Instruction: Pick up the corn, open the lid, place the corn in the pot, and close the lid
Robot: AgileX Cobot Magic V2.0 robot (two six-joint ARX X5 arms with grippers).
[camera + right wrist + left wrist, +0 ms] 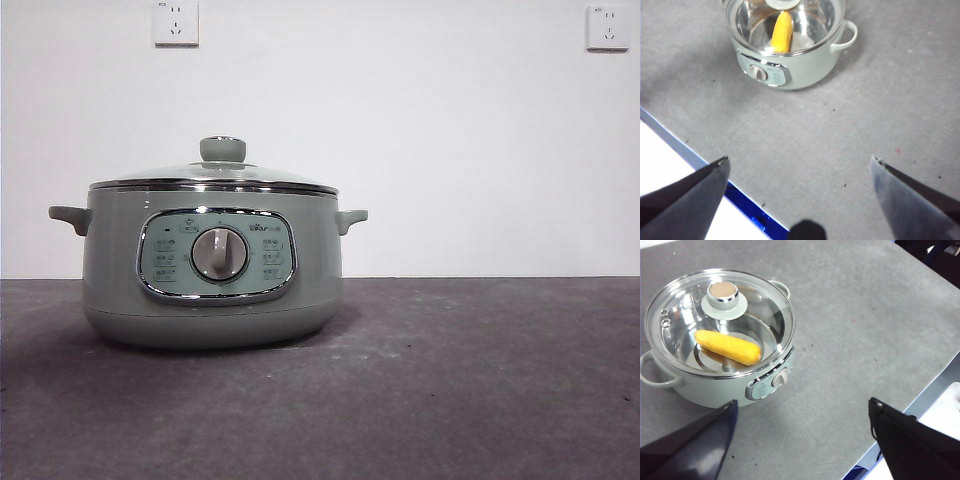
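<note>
A: Where to find the corn [728, 347]?
B: Inside the pot [212, 270], lying on the steel bottom, seen through the glass lid [720, 322] seated on the rim.
A: And the grippers?
B: Left gripper [802, 427] spread wide, holding nothing, away from the pot above the grey table [850, 115]. Right gripper [800, 185] the same: wide apart, empty.

A: Can you see the corn [728, 347] from the front?
B: No. The pot [215, 270] wall hides it there.
A: And from the right wrist?
B: The picture's edge cuts off the far side of the lid [790, 20] and its knob, but not the corn.
A: Can you read the panel [217, 255]?
B: No, the marks are too small.
</note>
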